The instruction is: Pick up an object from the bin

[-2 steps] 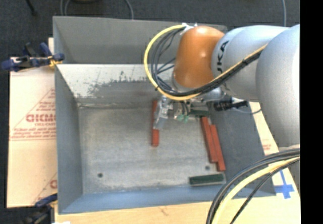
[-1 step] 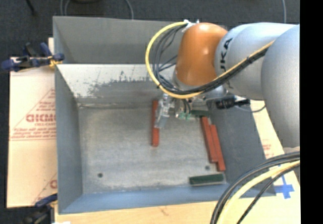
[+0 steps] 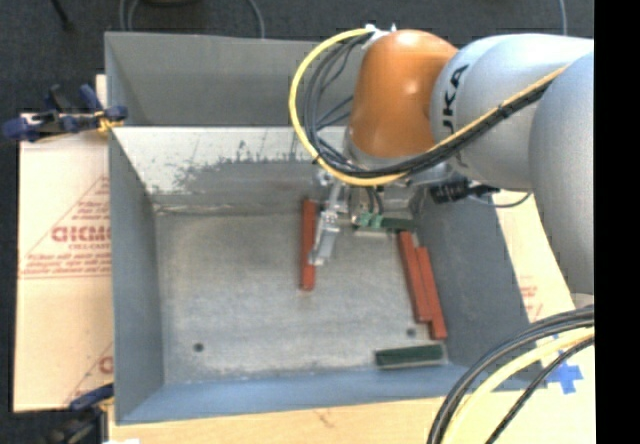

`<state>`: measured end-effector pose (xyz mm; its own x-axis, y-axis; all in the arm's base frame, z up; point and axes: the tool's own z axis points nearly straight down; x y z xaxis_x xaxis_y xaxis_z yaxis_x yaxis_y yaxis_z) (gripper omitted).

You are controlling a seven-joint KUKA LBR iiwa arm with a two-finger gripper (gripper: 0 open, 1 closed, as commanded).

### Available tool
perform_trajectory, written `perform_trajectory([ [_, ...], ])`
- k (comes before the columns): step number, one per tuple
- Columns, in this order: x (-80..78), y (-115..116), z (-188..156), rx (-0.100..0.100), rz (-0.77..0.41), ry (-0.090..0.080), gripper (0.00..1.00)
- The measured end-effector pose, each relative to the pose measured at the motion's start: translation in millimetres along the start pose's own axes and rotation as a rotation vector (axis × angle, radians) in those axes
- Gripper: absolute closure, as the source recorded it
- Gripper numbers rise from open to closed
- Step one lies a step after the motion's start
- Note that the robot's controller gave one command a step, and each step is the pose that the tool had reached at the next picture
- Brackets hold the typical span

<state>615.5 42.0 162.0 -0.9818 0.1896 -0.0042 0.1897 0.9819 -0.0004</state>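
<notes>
The hand is poised over a red stick, nine o'clock of a longer bar; its opening cannot be told. The stick is judged light and stiff, best gripped mid-length.

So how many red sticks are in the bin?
3. The short red stick lies mid-bin, beside the gripper; two long red sticks lie further right. The arm may hide more.

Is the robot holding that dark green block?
No: the dark green block lies on the bin floor by the near wall, well apart from the gripper.
</notes>
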Motion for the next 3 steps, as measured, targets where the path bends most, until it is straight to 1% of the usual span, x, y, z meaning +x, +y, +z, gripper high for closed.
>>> perform_trajectory([
  [1,-1.8,2.6,14.3,0.0,-0.01,0.001,0.0],
  [2,-28.5,-17.3,62.2,-0.002,-0.036,-0.007,0.0],
  [3,-40.3,-18.6,87.0,0.001,-0.209,-0.001,0.0],
])
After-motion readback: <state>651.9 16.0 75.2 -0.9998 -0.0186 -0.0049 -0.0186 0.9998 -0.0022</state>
